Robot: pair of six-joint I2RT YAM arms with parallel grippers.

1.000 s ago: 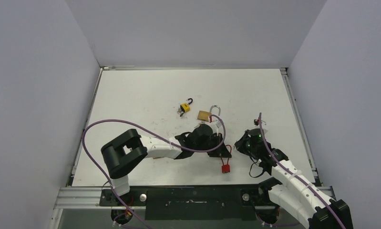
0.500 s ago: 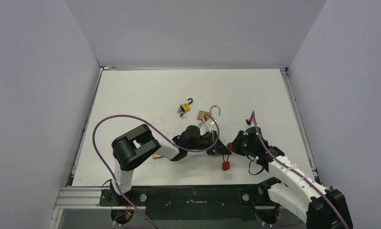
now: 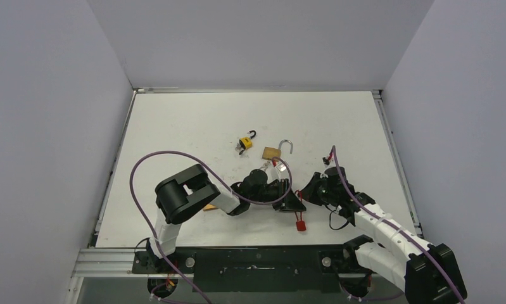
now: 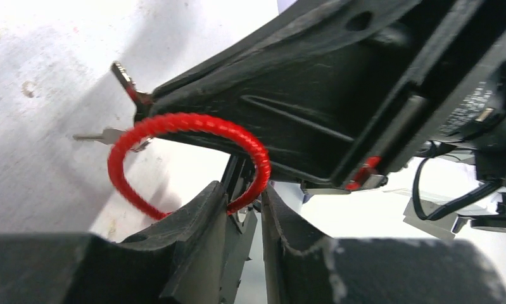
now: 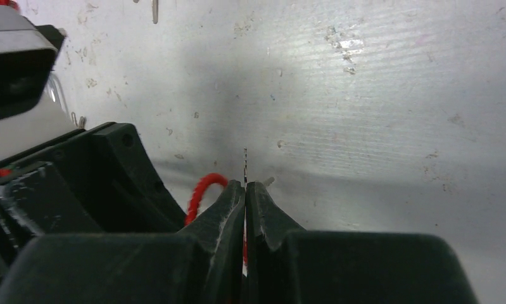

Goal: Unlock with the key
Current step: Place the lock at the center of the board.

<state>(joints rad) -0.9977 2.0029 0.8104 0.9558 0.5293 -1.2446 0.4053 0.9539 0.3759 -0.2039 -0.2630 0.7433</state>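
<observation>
1. Red coiled cord (image 4: pixel 193 121) loops between the two grippers, low over the near middle of the table (image 3: pixel 193 120). A small red block hangs from it.
2. Right gripper (image 5: pixel 244 187): fingers pressed together on the key (image 4: pixel 122 75), whose blade sticks out past the tips.
3. Left gripper (image 4: pixel 247 197): fingers slightly apart, with the cord running through the gap.
4. Brass padlock (image 3: pixel 271 152) lies just beyond both grippers, touching neither, with its shackle swung open.
5. Yellow padlock (image 3: pixel 245 142) lies near it to the left.

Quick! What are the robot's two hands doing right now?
Left gripper: slightly open, red coiled cord in the gap.
Right gripper: shut, pinching what looks like the key.
</observation>
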